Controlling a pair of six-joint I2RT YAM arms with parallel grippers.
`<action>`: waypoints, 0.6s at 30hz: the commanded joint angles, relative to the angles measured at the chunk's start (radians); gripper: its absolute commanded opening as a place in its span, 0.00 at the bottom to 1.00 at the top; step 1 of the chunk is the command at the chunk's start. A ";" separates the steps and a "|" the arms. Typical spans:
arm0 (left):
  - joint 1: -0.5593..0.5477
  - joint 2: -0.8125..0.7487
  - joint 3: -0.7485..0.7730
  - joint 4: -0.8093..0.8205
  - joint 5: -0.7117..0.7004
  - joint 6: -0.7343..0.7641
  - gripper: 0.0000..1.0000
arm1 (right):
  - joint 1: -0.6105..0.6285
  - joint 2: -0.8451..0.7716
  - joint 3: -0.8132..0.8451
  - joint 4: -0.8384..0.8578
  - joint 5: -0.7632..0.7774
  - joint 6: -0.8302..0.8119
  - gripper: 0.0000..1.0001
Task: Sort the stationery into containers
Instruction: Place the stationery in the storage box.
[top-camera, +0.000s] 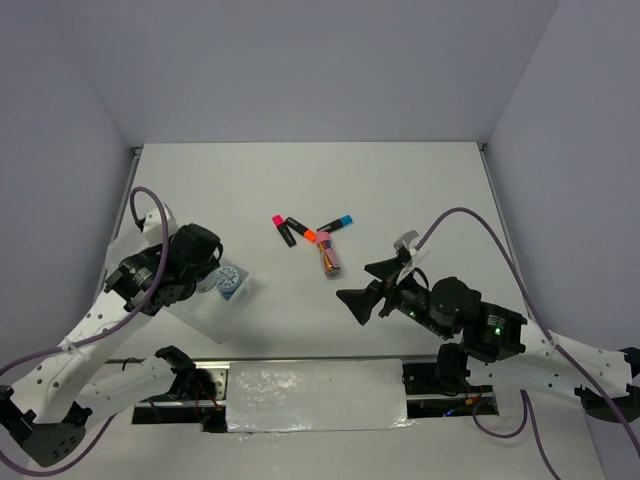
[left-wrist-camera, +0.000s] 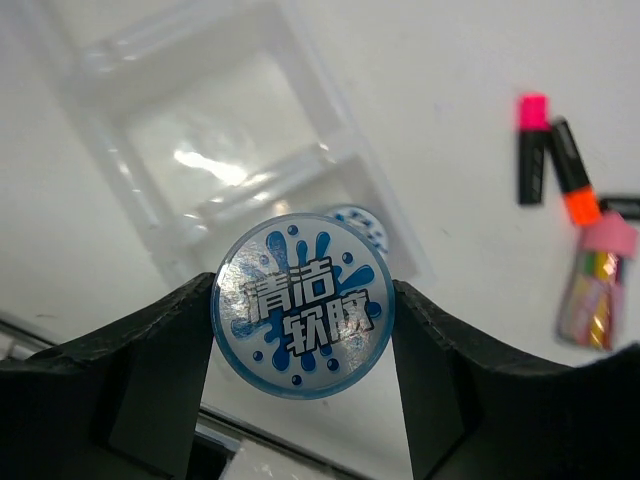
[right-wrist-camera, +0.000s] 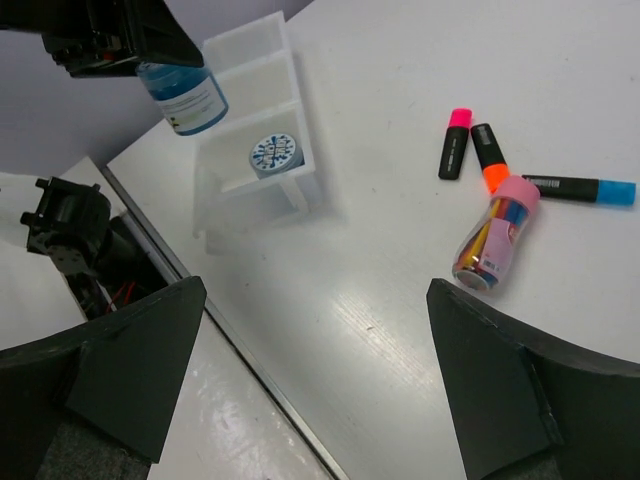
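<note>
Left tool (left-wrist-camera: 303, 345) tight, right tool (right-wrist-camera: 312, 292) wide apart.

I log one pink-capped marker (top-camera: 284, 231), one orange-capped marker (top-camera: 300, 229) and one blue-capped marker (top-camera: 335, 222): three markers in total. Pink-topped bottle (top-camera: 328, 256): one. One blue tub (left-wrist-camera: 302, 305) shows in the left gripper and a second tub (right-wrist-camera: 274, 155) in the tray: two. Tray (right-wrist-camera: 300, 105): one joined unit on the desk, with three compartments as far as I can count.
</note>
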 joint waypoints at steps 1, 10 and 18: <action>0.035 -0.016 -0.017 -0.118 -0.232 -0.116 0.00 | 0.005 -0.024 -0.005 -0.046 0.032 0.012 1.00; 0.055 -0.032 -0.212 0.061 -0.294 -0.179 0.00 | 0.005 0.015 0.010 -0.050 0.011 0.006 1.00; 0.055 -0.053 -0.284 0.184 -0.230 -0.132 0.00 | 0.005 0.024 0.003 -0.058 0.018 -0.001 1.00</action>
